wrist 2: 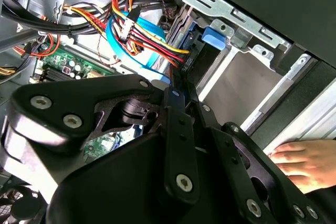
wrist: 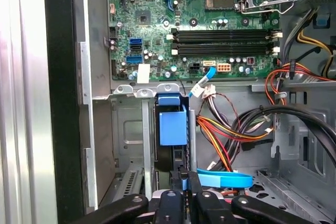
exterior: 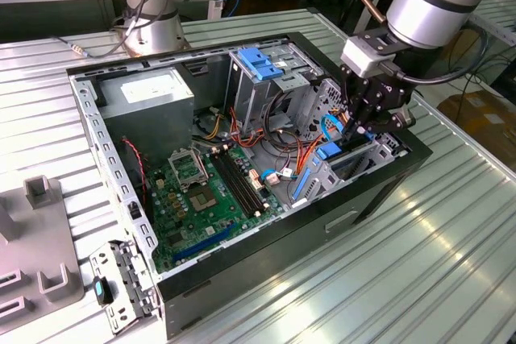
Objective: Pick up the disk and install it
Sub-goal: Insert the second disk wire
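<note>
The disk (wrist: pixel 172 129) stands on edge in the narrow drive slot of the open computer case (exterior: pixel 387 191), its blue bracket showing between the slot's metal walls in the first wrist view. In the exterior view the disk's blue end (exterior: pixel 329 151) sits at about two o'clock from the motherboard (exterior: pixel 205 191), close to the case's front wall. My gripper (wrist: pixel 184 184) is right over the disk's near end, fingers drawn close together on either side of its thin edge; I cannot tell whether they actually clamp it. In the second wrist view the blue tab (wrist 2: pixel 214 36) shows beyond my black linkage, beside the grey metal bay (wrist 2: pixel 247 87). A bundle of red, yellow and orange wires (wrist: pixel 226 135) and a flat blue cable (wrist: pixel 226 178) lie just beside the slot. A person's hand (wrist 2: pixel 304 161) rests outside the case in the second wrist view.
</note>
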